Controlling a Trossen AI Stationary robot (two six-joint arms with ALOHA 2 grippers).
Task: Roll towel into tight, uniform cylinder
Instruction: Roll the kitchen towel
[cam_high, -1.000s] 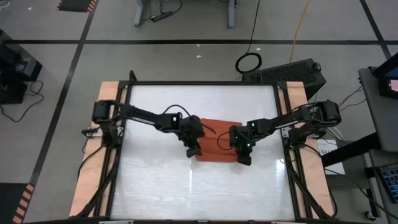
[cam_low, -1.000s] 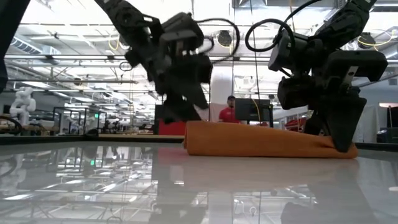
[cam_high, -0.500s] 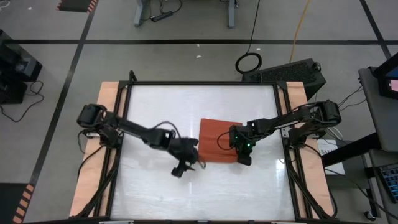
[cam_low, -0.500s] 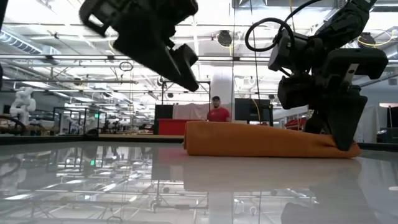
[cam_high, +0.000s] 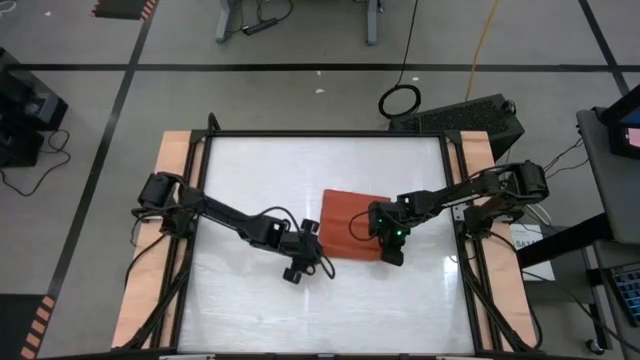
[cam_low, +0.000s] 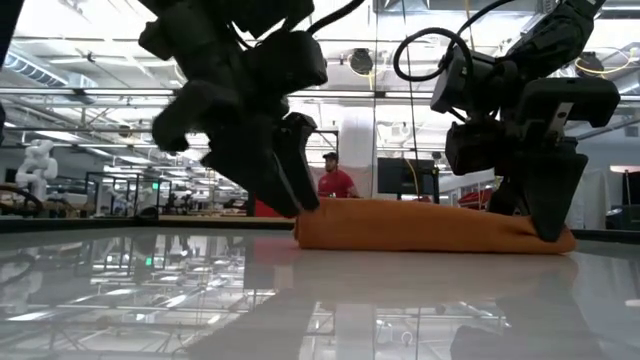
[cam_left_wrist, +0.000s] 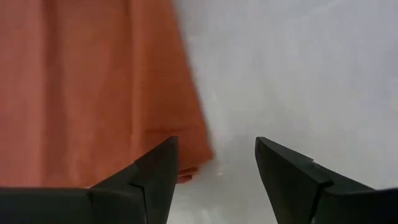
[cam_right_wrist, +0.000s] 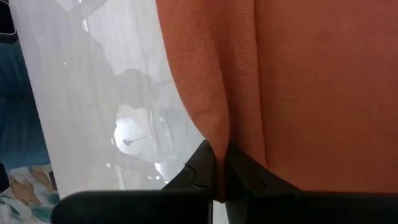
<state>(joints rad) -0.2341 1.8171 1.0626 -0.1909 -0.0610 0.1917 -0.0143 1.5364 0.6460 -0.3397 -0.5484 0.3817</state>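
On the tabletop (cam_high: 250, 180), right of centre: towel (cam_high: 352, 222), folded into a thick flat rust-orange pad, near edge rounded and bulky in the low view (cam_low: 420, 228).

Right claw (cam_high: 392, 256): clamped tight on a pinched ridge of cloth at the towel's near right corner; fold visibly squeezed between the dark fingers (cam_right_wrist: 205, 171) in the right wrist view. Same corner, same grip, same arm pose as a second ago and half a second ago.

Left claw (cam_high: 296, 270): spread wide, holding nothing, low beside the towel's near left corner. Towel's corner and bare white tabletop between the fingers (cam_left_wrist: 155, 171) in the left wrist view, one finger just at the cloth's edge; contact hard to judge. In the low view, fingertips down by the towel's left end (cam_low: 285, 185).

Against a second ago: left claw then over the towel's left edge, farther back. Half a second ago: swung out to the left and raised clear of the cloth. Now back close to the corner, nearer the front edge of the tabletop, and lower.

Towel itself: no visible shift in place or shape across the three moments.

Behind the tabletop, in the low view: person (cam_low: 334, 180) in a red top, farther left than a second ago.
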